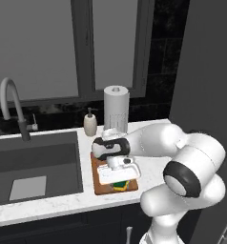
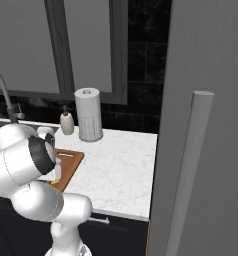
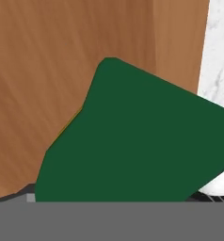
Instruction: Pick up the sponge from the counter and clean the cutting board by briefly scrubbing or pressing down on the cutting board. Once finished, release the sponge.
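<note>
The gripper (image 1: 119, 183) hovers low over the board (image 1: 100, 186); the sponge (image 3: 137, 136) hides its fingertips, so the jaws' state is unclear.

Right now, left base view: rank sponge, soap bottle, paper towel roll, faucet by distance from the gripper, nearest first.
1. sponge: directly under the gripper, on the cutting board.
2. paper towel roll: at the back wall; close to the bottle's distance.
3. soap bottle: behind the board, by the sink's corner, slightly farther.
4. faucet: far left, behind the sink.
</note>
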Robot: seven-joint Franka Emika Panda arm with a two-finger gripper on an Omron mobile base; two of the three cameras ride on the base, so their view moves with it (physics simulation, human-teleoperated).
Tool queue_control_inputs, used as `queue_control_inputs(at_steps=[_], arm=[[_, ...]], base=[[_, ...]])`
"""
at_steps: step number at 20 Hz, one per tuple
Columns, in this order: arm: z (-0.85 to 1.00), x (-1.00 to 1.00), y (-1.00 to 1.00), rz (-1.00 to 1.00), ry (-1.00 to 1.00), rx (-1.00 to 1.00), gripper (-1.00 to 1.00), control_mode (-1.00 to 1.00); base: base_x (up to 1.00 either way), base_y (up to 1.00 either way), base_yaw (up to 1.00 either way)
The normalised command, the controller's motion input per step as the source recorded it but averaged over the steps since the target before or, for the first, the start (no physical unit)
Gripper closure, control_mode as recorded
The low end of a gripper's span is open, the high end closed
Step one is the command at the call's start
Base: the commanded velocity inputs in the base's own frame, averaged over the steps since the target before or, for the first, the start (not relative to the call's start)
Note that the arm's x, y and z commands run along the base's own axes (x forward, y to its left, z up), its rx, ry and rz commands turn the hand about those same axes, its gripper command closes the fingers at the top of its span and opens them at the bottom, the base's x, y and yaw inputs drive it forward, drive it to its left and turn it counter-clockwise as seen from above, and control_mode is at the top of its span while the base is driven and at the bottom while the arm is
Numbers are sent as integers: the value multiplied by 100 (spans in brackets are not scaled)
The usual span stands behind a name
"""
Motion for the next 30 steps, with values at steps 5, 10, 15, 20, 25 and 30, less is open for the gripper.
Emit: queue_control_inputs(at_steps=[5, 10, 15, 20, 25, 30], arm=[[5, -70, -2, 0, 0, 0, 100, -100], [47, 14, -7, 0, 3, 0, 100, -100], [71, 34, -4, 0, 1, 0, 100, -100], [49, 46, -23, -1, 0, 0, 100, -100], [2, 34, -73, -5, 0, 0, 100, -100], [-24, 43, -78, -7, 0, -1, 100, -100]], base=[[0, 0, 0], [0, 0, 0], [0, 0, 0], [0, 0, 0], [0, 0, 0], [0, 0, 0]])
